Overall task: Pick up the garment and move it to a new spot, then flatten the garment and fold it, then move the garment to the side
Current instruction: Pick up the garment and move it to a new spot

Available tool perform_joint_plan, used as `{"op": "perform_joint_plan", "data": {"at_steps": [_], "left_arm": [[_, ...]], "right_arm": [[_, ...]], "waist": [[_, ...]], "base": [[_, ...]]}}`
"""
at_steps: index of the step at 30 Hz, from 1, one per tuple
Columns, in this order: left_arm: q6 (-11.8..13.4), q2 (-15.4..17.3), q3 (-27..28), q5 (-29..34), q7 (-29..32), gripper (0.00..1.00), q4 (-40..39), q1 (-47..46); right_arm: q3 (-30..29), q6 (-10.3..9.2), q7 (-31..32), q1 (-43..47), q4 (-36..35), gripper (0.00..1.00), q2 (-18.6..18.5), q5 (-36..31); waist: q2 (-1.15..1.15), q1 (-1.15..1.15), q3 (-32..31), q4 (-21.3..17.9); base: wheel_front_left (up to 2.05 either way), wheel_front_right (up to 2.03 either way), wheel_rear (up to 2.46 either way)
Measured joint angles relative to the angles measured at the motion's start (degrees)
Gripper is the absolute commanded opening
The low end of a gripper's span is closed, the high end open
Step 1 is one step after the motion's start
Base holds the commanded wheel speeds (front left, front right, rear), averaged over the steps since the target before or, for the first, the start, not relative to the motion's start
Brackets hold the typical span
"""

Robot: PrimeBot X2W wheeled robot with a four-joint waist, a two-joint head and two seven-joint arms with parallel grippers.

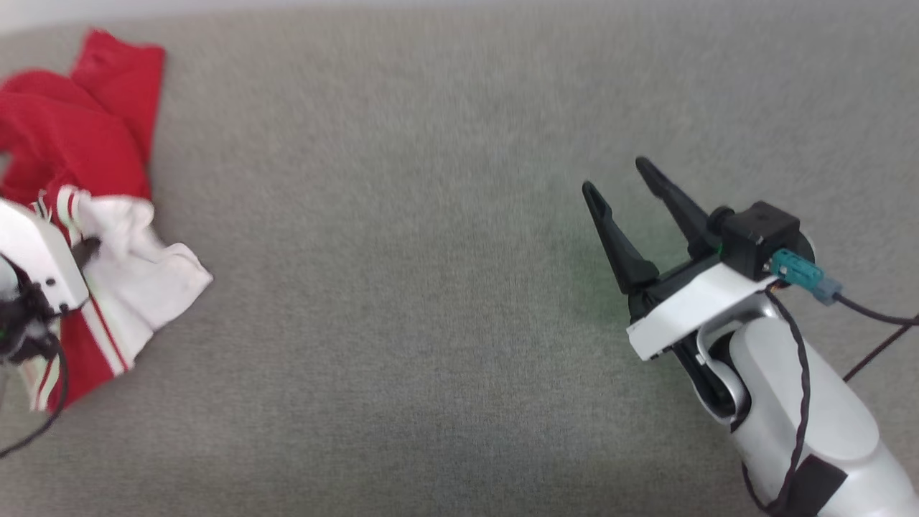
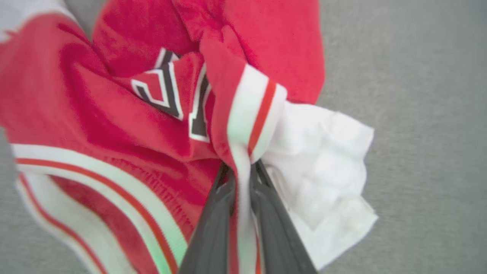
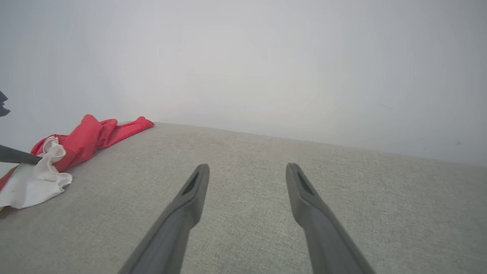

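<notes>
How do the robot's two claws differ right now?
The left gripper pinches its fingers together on the garment at its striped trim; the right gripper has its fingers spread wide, with nothing between them. The left gripper sits at the crumpled garment; the right gripper is well apart from it, over the bare grey surface. Both have two long dark fingers.

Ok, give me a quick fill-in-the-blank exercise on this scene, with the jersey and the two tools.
1. The left tool is shut on the garment's white-and-____ striped trim.
2. The right tool stands ____ and holds nothing.
3. The garment lies crumpled on a ____ fabric surface.
Missing words: red; open; grey.
</notes>
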Motion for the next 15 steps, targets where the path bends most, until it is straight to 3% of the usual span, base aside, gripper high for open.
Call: {"op": "perform_joint_plan", "data": {"at_steps": [4,10,15], "left_arm": [[0.0,1.4,-3.1,-1.2,-0.6,0.00,-5.5,-1.1],[0.0,0.6,-9.3,-4.2,1.4,0.00,-15.2,-0.8],[0.0,-1.7,-17.0,-8.3,5.2,0.00,-26.4,-0.9]], "right_arm": [[-1.0,0.00,-0.2,1.7,0.6,1.00,0.7,0.9],[-2.8,0.00,-0.5,3.9,0.7,1.00,1.4,1.4],[-5.1,0.00,-0.7,5.7,0.2,1.00,2.5,1.9]], "waist": [[0.00,0.00,-4.3,0.4],[0.00,0.00,-8.1,0.0],[0.00,0.00,-8.7,-3.6]], "base": [[0.00,0.00,0.00],[0.00,0.00,0.00],[0.00,0.00,0.00]]}}
